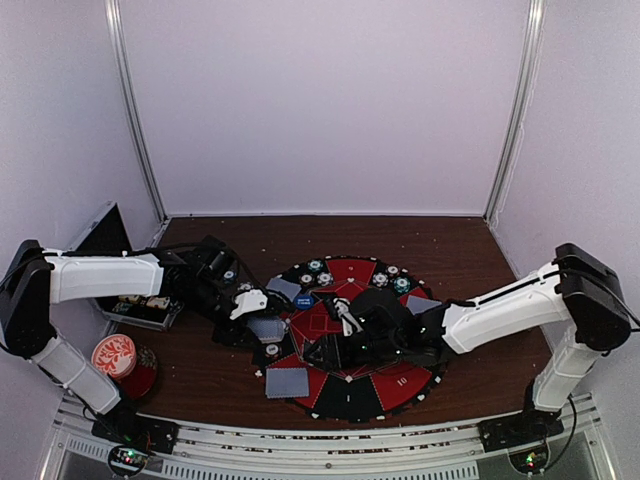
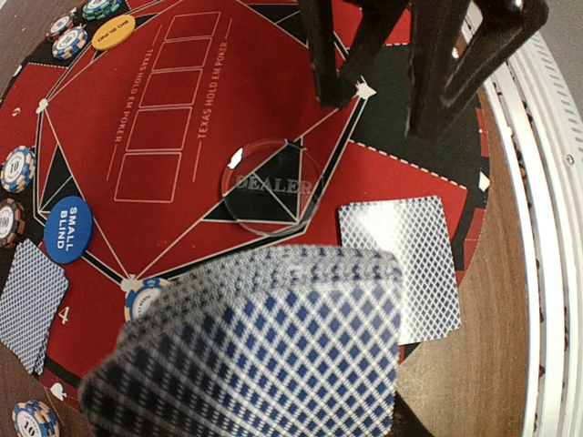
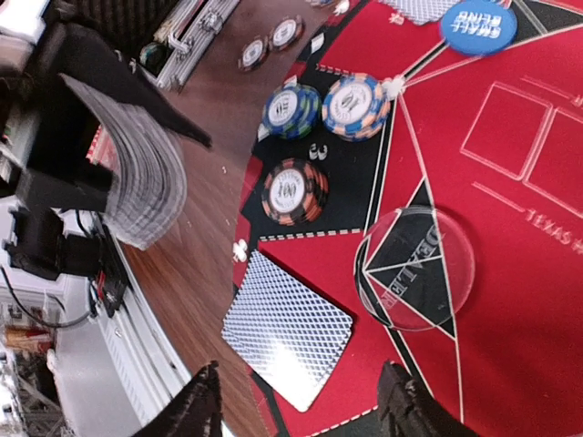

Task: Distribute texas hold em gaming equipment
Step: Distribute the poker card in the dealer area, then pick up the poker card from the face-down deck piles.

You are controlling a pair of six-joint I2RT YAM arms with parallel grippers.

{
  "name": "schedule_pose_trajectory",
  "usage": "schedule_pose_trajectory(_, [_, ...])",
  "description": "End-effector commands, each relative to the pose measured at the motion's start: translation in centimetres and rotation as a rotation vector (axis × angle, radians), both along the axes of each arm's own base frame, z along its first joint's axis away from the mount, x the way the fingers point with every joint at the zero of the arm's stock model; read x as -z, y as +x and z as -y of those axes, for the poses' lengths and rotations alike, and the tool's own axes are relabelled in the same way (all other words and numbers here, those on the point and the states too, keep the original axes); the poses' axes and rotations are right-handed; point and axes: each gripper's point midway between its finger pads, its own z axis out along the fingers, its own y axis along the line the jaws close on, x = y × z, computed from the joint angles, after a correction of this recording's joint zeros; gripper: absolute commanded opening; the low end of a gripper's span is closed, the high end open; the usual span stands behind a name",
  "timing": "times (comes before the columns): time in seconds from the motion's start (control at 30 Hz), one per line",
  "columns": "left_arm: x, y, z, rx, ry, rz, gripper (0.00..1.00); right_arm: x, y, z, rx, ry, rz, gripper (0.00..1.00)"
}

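My left gripper (image 1: 256, 312) is shut on a fanned stack of grey-blue-backed playing cards (image 2: 255, 350), which hides its fingers in the left wrist view. My right gripper (image 3: 301, 414) is open just above a single card (image 3: 287, 328) lying face down at the mat's edge (image 1: 287, 382), and nothing is between its fingers (image 3: 196, 410). A clear dealer disc (image 3: 414, 269) lies beside that card. The blue small-blind button (image 2: 68, 229), the orange button (image 2: 113, 32) and striped chips (image 3: 293, 189) sit around the mat. Another card (image 2: 32, 305) lies at the mat's left.
The round red-and-black mat (image 1: 395, 385) fills the near middle of the wooden table. A larger red-and-white patterned disc (image 1: 113, 355) lies at the near left and an open box (image 1: 140, 312) stands behind it. Two chips (image 3: 253, 53) lie off the mat on the wood.
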Motion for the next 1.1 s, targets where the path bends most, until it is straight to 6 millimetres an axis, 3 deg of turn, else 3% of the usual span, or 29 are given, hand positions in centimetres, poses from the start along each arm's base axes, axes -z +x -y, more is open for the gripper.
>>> schedule_pose_trajectory(0.0, [-0.6, 0.0, 0.5, 0.019, -0.026, 0.022, 0.39, -2.8, 1.6, 2.4, 0.097, -0.026, 0.126, 0.66])
schedule_pose_trajectory(0.1, [-0.5, 0.0, 0.5, 0.018, -0.024, 0.019, 0.39, -4.8, 1.9, 3.0, 0.123, 0.025, 0.178, 0.74])
schedule_pose_trajectory(0.23, [-0.4, 0.0, 0.4, 0.018, -0.023, 0.018, 0.39, -6.8, 2.2, 2.3, 0.118, 0.117, 0.222, 0.81])
schedule_pose_trajectory(0.67, [-0.5, -0.2, 0.5, 0.027, -0.029, 0.018, 0.39, -6.2, 3.5, -4.7, 0.017, 0.162, 0.221, 0.93])
schedule_pose_trajectory(0.83, [-0.5, -0.2, 0.5, 0.027, -0.03, 0.017, 0.39, -6.3, 3.8, -5.9, 0.013, 0.181, 0.216, 0.93])
schedule_pose_trajectory(1.07, [-0.6, -0.2, 0.5, 0.028, -0.033, 0.019, 0.39, -5.0, 5.0, -7.4, 0.04, 0.162, 0.204, 0.93])
